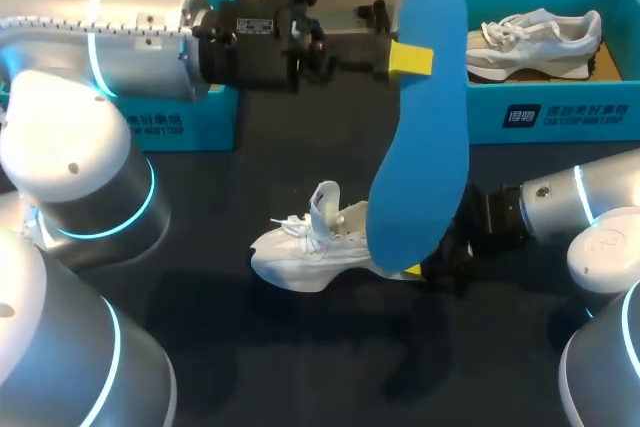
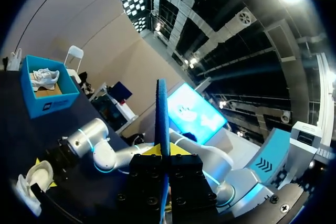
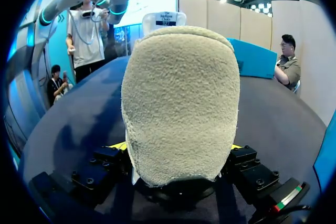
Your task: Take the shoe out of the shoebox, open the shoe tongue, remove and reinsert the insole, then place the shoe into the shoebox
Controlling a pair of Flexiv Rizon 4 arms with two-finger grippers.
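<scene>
Judging by the layout, the insole looks to be out already and reinserting is up next: the blue insole (image 1: 425, 127) is pinched edge-on in the left gripper (image 1: 412, 59), held up over the tabletop (image 1: 300, 367), while the white shoe (image 1: 305, 247) is sat on the tabletop with its heel clamped in the right gripper (image 1: 415, 270). The insole's lower end would probably need to be tipped down and fed into the shoe's opening. Counted: one insole, two shoes (the second shoe (image 1: 535, 42) is lying in the shoebox (image 1: 560, 112)), a second blue box (image 1: 190, 117) by the left arm, two grippers.
</scene>
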